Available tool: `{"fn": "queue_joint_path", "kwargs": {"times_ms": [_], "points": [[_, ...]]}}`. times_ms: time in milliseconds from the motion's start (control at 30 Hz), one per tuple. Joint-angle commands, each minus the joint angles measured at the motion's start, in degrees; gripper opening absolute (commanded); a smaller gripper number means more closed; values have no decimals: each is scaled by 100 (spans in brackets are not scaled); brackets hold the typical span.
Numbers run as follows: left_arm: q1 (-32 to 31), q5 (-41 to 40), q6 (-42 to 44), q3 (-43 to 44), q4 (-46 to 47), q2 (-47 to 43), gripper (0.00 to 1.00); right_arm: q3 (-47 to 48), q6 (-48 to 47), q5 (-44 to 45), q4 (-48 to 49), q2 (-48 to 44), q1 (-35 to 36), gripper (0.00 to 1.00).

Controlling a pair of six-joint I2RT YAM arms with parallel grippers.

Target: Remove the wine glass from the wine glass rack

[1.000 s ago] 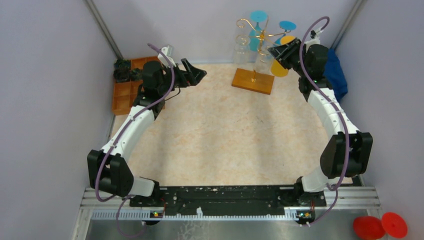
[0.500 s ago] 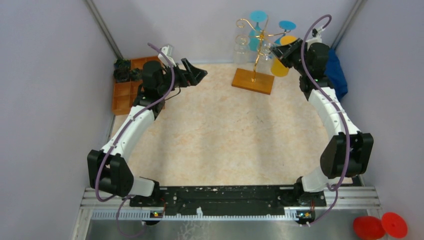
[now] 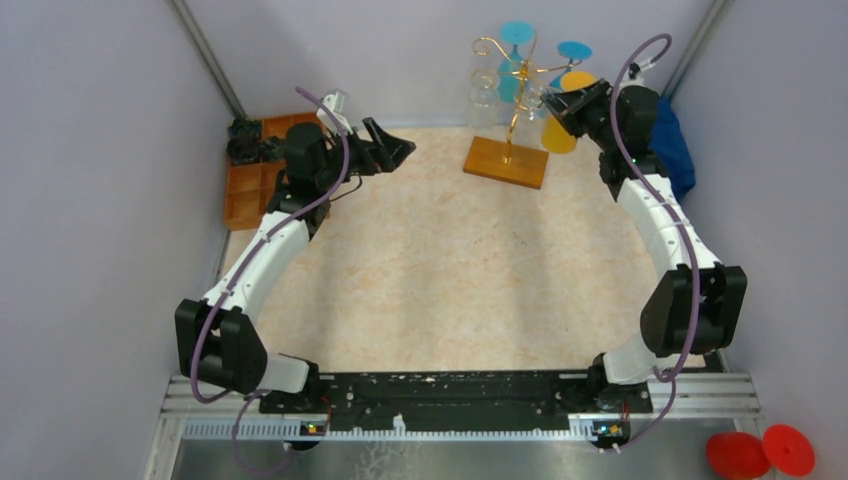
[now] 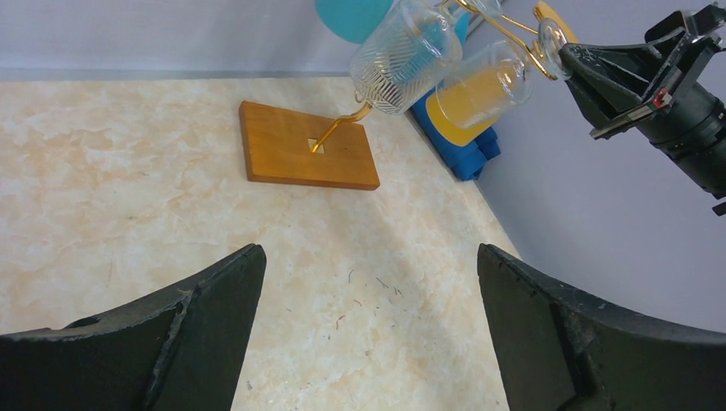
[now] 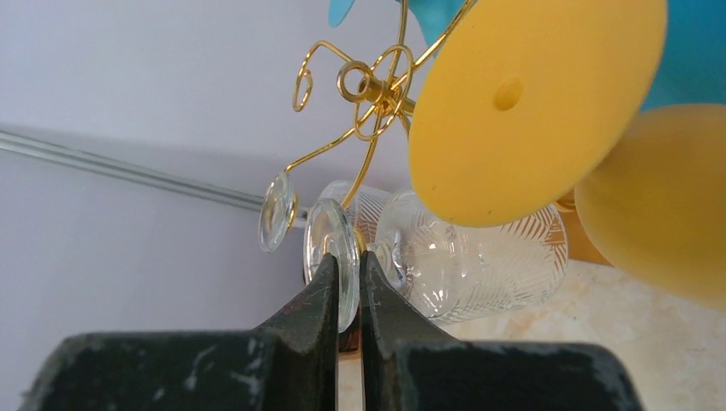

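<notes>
The wine glass rack is a gold wire stand on an orange-brown wooden base at the back of the table. It also shows in the left wrist view and the right wrist view. A clear patterned wine glass hangs on one wire arm. My right gripper is shut on the glass's round foot, at the rack's right side. My left gripper is open and empty above the table, left of the rack; its jaws stand wide apart.
Teal and yellow glasses and another clear one also hang on the rack. An orange compartmented tray stands at the back left. A blue cloth lies by the right wall.
My right gripper has shifted slightly right and up beside the rack, staying at the clear glass. The left arm has not moved.
</notes>
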Motion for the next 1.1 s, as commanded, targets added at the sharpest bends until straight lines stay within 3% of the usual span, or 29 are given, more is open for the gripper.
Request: {"fn": "queue_joint_path", "kwargs": {"times_ms": [0, 667, 1067], "points": [[39, 158, -102, -75, 212, 42, 100, 104, 598, 222, 232, -296, -15, 0], [39, 273, -135, -116, 266, 13, 100, 1185, 758, 354, -950, 19, -94, 0], [39, 282, -105, -84, 255, 61, 100, 818, 878, 100, -607, -60, -124, 16]]}}
